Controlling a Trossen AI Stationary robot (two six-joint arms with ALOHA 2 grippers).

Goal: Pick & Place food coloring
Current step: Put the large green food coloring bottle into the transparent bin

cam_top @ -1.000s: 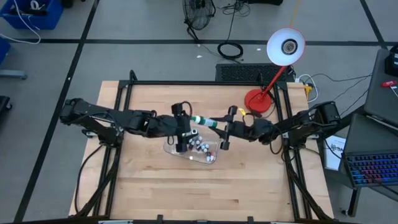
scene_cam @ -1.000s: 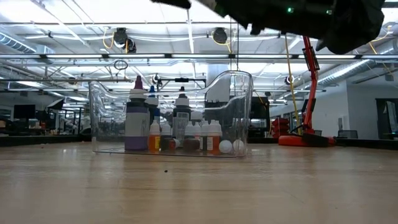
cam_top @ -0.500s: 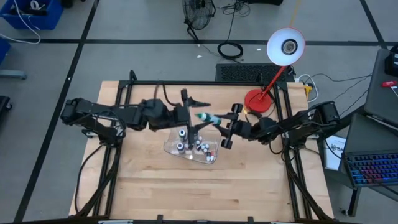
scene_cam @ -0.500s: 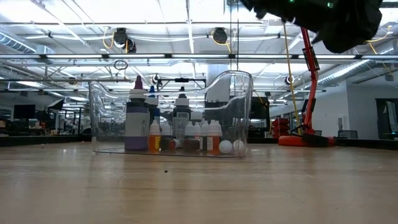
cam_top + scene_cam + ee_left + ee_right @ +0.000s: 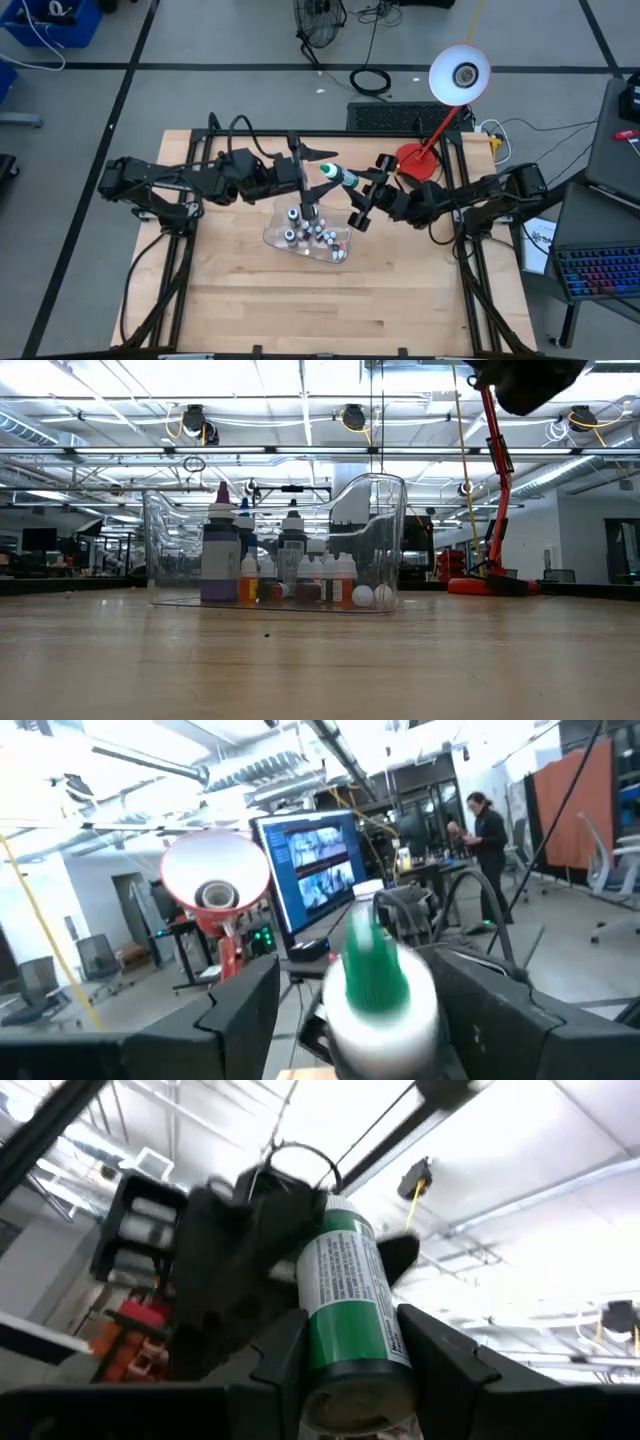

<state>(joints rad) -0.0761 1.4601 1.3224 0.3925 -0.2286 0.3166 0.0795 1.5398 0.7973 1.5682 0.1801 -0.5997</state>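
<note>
- The bottle (image 5: 338, 176) held between the two grippers is white with a green cap; the right wrist view (image 5: 348, 1305) shows a green body with a white label of dark print.
- The left wrist view shows its cap (image 5: 373, 958) as vivid green over a whitish body.
- The tray (image 5: 385, 540) is clear (the room shows straight through it).
- In the tray, the tallest bottle (image 5: 220, 560) is purple with a reddish tip.
- The small bottles (image 5: 320, 580) are whitish with orange, yellow and dark bands at the base.
- The lamp (image 5: 459, 74) has a white shade on a red arm and red base.
- The table (image 5: 250, 300) is pale wood with fine plank lines.
- Both arms are black.
</note>
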